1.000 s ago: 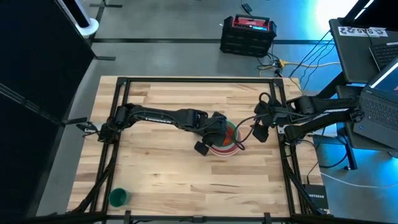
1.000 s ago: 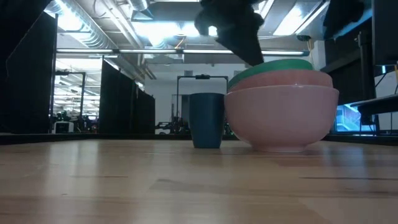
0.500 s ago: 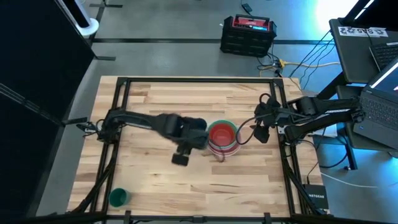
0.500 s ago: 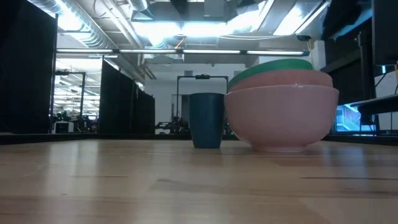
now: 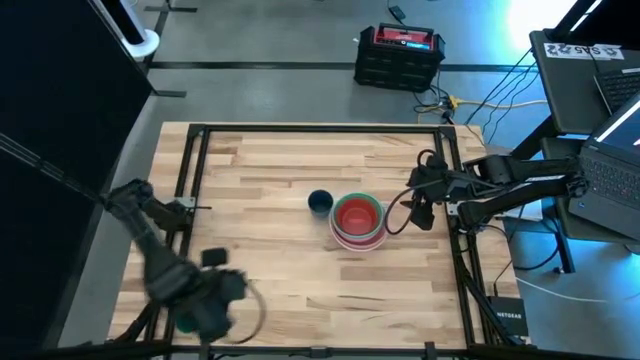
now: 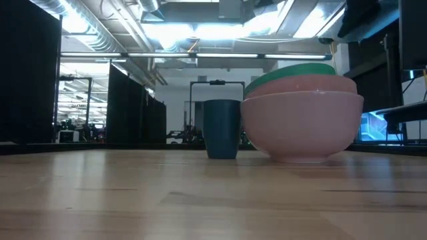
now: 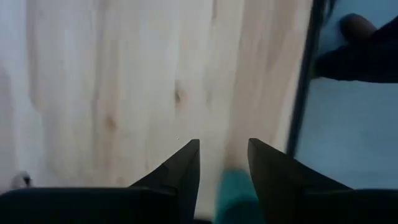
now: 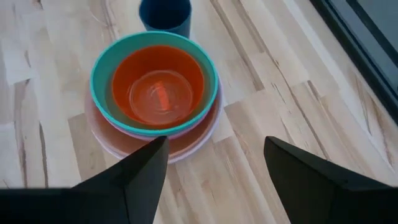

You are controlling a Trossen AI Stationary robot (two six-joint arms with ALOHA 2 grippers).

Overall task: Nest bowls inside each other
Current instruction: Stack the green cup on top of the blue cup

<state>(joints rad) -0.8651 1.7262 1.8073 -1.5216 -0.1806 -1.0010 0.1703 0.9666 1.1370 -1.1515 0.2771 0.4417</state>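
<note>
A stack of bowls (image 5: pixel 358 221) stands at the table's middle: a red bowl (image 8: pixel 158 84) in a green one (image 8: pixel 99 68), in a pink one, in a peach-pink one (image 6: pixel 303 130). A small dark blue cup (image 5: pixel 320 202) stands on its base just left of the stack. My left gripper (image 7: pixel 222 149) hangs open over the near left corner, pointing down. The small green cup (image 7: pixel 233 186) shows blurred below the gap between its fingers; the arm hides it in the high view. My right gripper (image 8: pixel 217 158) waits open, above the table just right of the stack.
A black frame rail (image 5: pixel 185 190) runs along the table's left edge and another (image 5: pixel 455 200) along the right edge. Bare wood lies in front of the stack toward the near edge. A black and red box (image 5: pixel 398 55) sits on the floor beyond the far edge.
My left gripper has swung away from above the stack toward the table's left and near edges, rising out of the low view and rolling at the wrist. It now hangs over the near left corner. The stack and the blue cup have stayed put.
</note>
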